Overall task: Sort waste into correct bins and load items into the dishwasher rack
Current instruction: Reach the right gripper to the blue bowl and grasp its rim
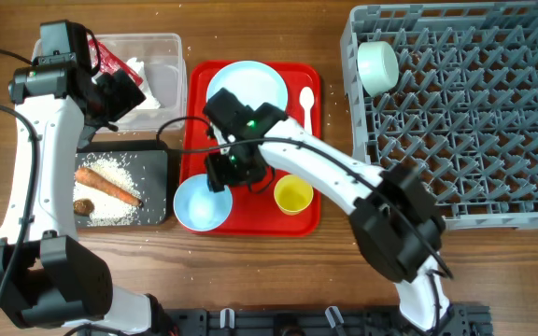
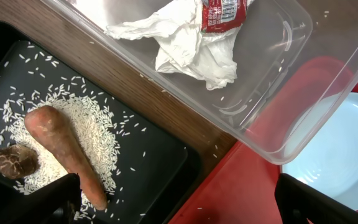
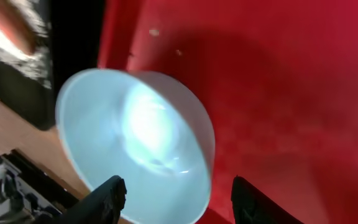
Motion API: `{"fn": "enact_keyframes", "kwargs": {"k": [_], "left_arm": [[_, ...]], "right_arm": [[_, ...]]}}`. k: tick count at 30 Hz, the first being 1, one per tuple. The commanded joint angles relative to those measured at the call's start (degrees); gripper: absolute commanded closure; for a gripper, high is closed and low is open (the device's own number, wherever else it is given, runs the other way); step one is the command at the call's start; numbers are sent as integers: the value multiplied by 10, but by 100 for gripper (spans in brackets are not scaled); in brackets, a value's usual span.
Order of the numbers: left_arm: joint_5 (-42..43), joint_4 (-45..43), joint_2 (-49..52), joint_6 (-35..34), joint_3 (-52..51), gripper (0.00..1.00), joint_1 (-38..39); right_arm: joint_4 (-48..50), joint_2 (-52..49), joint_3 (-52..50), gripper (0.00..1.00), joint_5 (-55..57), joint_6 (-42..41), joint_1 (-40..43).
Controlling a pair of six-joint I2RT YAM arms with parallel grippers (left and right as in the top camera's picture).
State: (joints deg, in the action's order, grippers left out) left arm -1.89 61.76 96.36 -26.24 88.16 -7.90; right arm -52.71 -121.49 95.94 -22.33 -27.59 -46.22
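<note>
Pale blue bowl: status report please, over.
Left gripper open, empty. Right gripper open, above pale blue bowl rim, not yet closed. Yellow cup nearby, not touching.

The overhead view is evenly and brightly lit from above. Only soft, short shadows are cast on the red tray (image 1: pixel 250 219) and the table (image 1: pixel 250 280), and the dishwasher rack (image 1: pixel 456 112) is rendered sharply to its far corners. In the left wrist view focus is kept throughout, and single rice grains (image 2: pixel 98 134) are resolved. White streaks of glare are seen on the clear tub (image 2: pixel 278 74), and the crumpled napkin (image 2: pixel 191 50) is nearly overexposed. The right wrist view is smeared by blur. The pale blue bowl (image 3: pixel 135 143) is soft-edged, with a washed-out highlight spread across its middle, and the black tray (image 3: pixel 73 62) at the left is lost in darkness.
</note>
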Motion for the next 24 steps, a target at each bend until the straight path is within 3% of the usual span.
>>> {"fn": "enact_keyframes", "kwargs": {"k": [1,4,6,8,13,15,20,24], "left_arm": [[-8,0,-6,5,9,0,-4],[-8,1,-6,5,9,0,-4],[-8,0,-6,5,9,0,-4],[-8,0,-6,5,9,0,-4],[-8,0,-6,5,9,0,-4],[-8,0,-6,5,9,0,-4],[-8,0,-6,5,9,0,-4],[-8,0,-6,5,9,0,-4]], "right_arm": [[-4,-20,-5,48,-13,-30,5],[8,-23,-17,61,-13,-30,5],[10,-25,-19,84,-14,-37,7],[12,-25,-19,96,-14,-39,7],[12,-27,-21,94,-11,-39,7],[12,-28,-23,75,-11,-40,7],[17,-28,-23,76,-10,-40,5],[16,-33,-23,83,-9,-40,4]]}}
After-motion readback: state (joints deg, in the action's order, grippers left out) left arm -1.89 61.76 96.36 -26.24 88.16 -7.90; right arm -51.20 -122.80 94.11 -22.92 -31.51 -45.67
